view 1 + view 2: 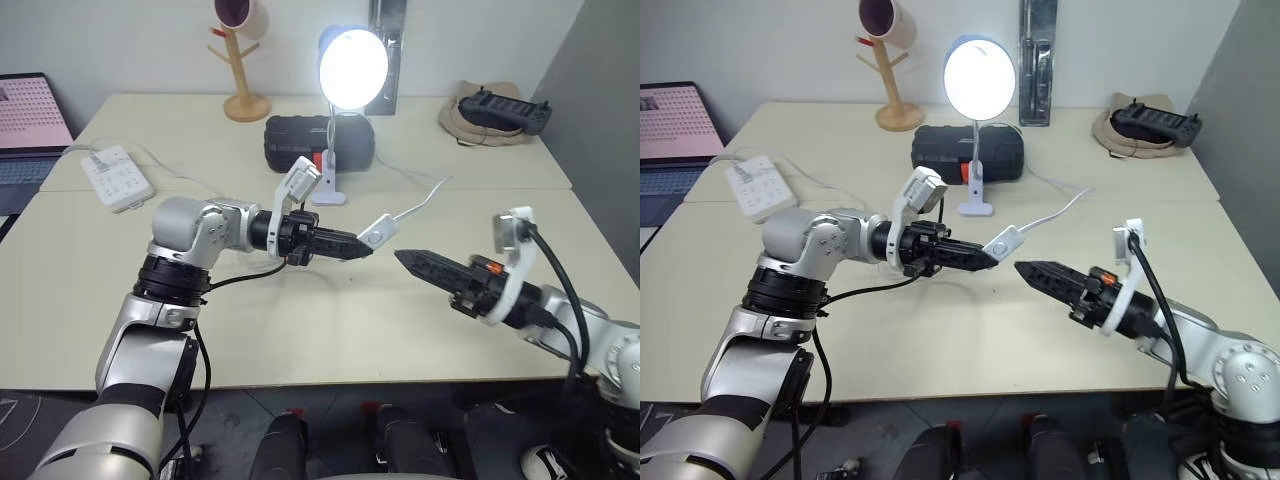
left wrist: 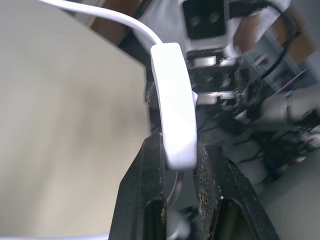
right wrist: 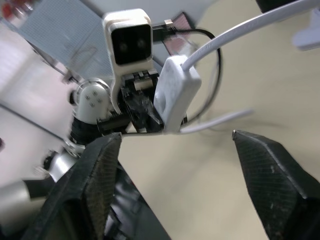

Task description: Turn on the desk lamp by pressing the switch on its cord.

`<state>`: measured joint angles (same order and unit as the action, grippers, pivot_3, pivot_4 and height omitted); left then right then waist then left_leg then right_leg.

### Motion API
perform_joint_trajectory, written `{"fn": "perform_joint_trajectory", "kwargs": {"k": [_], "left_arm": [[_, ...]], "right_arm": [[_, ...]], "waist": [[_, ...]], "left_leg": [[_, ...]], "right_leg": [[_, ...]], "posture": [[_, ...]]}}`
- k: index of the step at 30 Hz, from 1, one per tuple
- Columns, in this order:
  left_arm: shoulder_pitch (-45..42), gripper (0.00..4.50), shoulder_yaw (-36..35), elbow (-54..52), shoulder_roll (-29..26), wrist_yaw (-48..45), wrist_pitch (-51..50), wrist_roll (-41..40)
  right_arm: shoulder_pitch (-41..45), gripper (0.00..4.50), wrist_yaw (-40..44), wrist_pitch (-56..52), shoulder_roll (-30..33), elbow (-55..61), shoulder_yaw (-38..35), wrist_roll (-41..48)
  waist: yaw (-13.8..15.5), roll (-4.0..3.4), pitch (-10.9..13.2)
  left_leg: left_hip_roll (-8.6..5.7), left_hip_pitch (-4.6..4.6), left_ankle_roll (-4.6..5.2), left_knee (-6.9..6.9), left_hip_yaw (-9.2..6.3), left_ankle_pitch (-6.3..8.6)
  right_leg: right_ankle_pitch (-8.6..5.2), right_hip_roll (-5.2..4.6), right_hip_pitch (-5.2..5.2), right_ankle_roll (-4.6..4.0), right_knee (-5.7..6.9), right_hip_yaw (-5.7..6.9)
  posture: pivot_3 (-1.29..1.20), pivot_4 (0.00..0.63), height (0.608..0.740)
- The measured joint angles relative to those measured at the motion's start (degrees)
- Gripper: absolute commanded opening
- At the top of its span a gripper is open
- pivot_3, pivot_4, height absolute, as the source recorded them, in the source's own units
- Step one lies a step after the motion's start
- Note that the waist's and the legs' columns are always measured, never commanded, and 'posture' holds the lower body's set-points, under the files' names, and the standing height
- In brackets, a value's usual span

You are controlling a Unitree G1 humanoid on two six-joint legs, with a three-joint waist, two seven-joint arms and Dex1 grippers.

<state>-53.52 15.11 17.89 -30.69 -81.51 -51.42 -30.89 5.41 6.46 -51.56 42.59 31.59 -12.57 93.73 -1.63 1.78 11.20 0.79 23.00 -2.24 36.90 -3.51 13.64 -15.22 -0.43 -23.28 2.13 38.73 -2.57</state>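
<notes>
Spanning pale desks (image 1: 300,330) before white wall (image 1: 130,40)

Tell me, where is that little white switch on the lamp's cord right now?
In the left eye view the switch is lifted above the table, pinched in the left end effector, just in front of the lit desk lamp.
</notes>
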Motion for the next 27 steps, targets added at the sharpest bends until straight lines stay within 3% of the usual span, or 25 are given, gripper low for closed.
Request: {"fn": "perform_joint_trajectory", "kwargs": {"k": [2,9,16,18,27], "left_arm": [[-0.3,0.4,4.0,6.2,-0.3,-1.1,13.1,7.9],[-3.2,0.4,8.6,23.1,2.8,0.3,41.0,22.7],[-7.6,0.4,10.8,39.9,6.4,5.5,62.5,34.5],[-8.4,1.11,10.4,42.0,7.0,5.4,64.9,35.4],[-8.6,2.92,5.8,41.6,5.0,-3.3,64.5,34.4]], "right_arm": [[-2.7,4.47,0.4,0.9,3.2,3.3,-1.2,-9.0],[-7.6,4.47,0.4,2.5,6.1,12.8,1.6,-26.2],[-14.5,4.47,1.6,4.8,4.1,16.1,5.3,-38.3],[-15.1,4.5,1.9,5.4,2.9,16.0,5.7,-40.3],[-15.3,4.5,4.8,6.3,0.1,15.6,7.5,-45.4]], "waist": [[0.1,0.01,0.0],[0.2,0.04,0.0],[0.1,0.06,0.0],[0.1,0.06,0.0],[-0.2,0.06,0.0]], "left_leg": [[-0.01,0.01,0.0,0.02,0.04,0.0],[0.02,0.11,0.01,-0.01,0.02,0.01],[-0.04,0.35,0.02,0.06,-0.02,0.01],[-0.03,0.35,0.02,0.08,-0.02,0.01],[0.01,0.28,0.02,0.07,-0.06,0.01]], "right_leg": [[0.01,-0.02,0.0,0.02,-0.04,-0.04],[0.01,0.0,-0.02,0.03,-0.17,0.0],[0.05,-0.02,-0.11,0.1,-0.25,0.03],[0.06,-0.02,-0.11,0.11,-0.23,0.03],[0.05,0.04,-0.11,0.09,-0.13,0.06]], "posture": [[0.0,0.15,0.74],[0.0,0.15,0.74],[0.0,0.15,0.74],[0.0,0.15,0.74],[0.0,0.15,0.74]]}}
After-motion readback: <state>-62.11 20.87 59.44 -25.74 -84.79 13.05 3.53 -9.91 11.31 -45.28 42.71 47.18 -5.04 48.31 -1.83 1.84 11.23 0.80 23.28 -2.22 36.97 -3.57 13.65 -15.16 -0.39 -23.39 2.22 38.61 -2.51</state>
